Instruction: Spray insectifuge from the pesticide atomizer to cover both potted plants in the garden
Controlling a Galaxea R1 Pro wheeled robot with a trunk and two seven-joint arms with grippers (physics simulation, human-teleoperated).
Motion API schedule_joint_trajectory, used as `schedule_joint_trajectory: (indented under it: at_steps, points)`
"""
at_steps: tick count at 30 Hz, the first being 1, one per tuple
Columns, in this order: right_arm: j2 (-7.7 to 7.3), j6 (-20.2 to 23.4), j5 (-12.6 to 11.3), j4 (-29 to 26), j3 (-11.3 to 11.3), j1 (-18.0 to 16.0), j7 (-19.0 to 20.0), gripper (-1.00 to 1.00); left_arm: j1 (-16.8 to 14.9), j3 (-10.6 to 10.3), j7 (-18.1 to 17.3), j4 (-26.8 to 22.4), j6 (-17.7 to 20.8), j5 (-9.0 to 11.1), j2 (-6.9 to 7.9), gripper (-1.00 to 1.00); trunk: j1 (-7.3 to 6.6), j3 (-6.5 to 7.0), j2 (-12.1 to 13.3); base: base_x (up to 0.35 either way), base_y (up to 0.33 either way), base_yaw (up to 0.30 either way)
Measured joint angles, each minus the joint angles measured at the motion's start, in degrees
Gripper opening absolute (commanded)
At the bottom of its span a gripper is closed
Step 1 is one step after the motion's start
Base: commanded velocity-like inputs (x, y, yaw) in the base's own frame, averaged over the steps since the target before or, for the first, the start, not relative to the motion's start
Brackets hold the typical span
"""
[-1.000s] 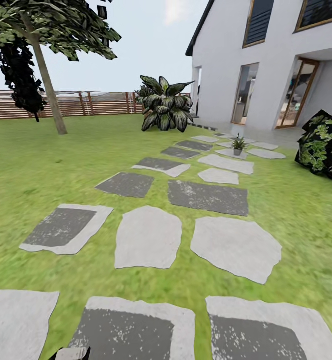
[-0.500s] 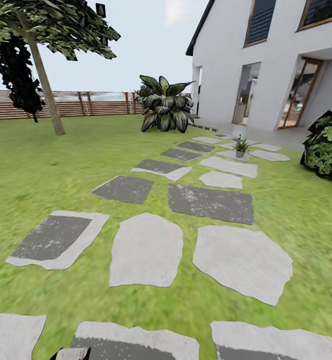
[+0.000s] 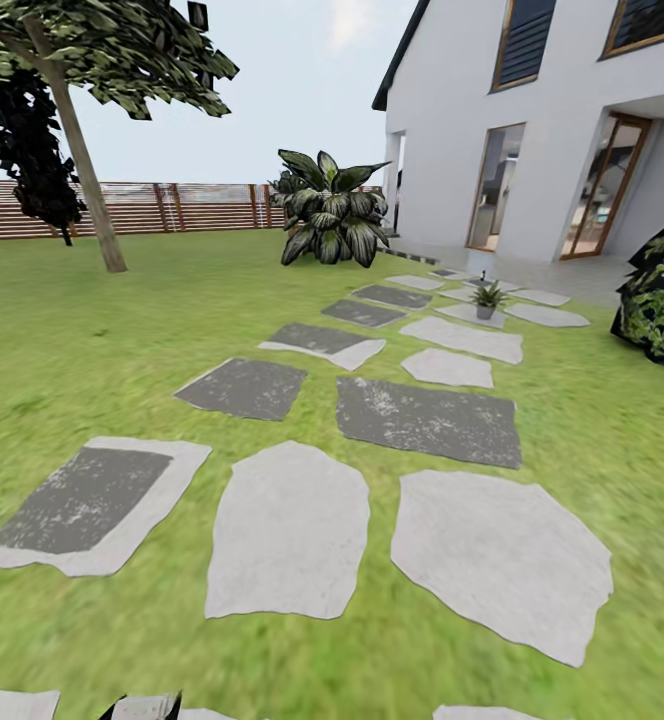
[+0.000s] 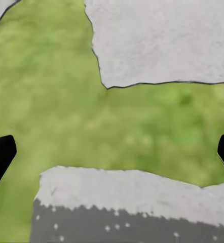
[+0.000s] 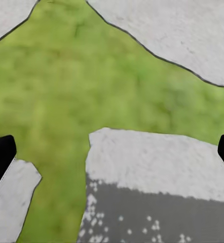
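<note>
One potted plant (image 3: 488, 298), a small green rosette in a grey pot, stands far ahead on a pale stepping stone near the house. The second potted plant is out of view, and the pesticide atomizer is just behind the first. In the left wrist view my left gripper (image 4: 112, 154) is open, its dark fingertips (image 4: 0, 157) wide apart over grass and stepping stones. In the right wrist view my right gripper (image 5: 112, 154) is open too, with fingertips (image 5: 1, 154) at both edges above a grey stone (image 5: 157, 187). Nothing sits between either pair of fingers.
Grey stepping stones (image 3: 290, 535) run across the lawn (image 3: 92, 340) toward the white house (image 3: 532, 120). A large striped agave (image 3: 332, 215) stands behind the path, a dark bush (image 3: 662, 305) at the right, a tree (image 3: 77, 150) and the slatted fence (image 3: 172, 207) at the left.
The whole view has shifted: the camera has moved forward along the path, so the stones slide down the picture and the potted plant shows slightly nearer. Nothing has been gripped.
</note>
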Motion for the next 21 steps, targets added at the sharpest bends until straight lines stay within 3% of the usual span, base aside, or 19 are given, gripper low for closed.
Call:
schedule_joint_trajectory:
  at_steps: [21]
  points:
    - [0.06,0.0,0.0,0.08,0.02,0.05,-0.03,1.0,0.0,-0.02,0.0,0.04,0.0,0.1,0.0,1.0,0.0,0.0,0.0,0.338,0.0,0.0]
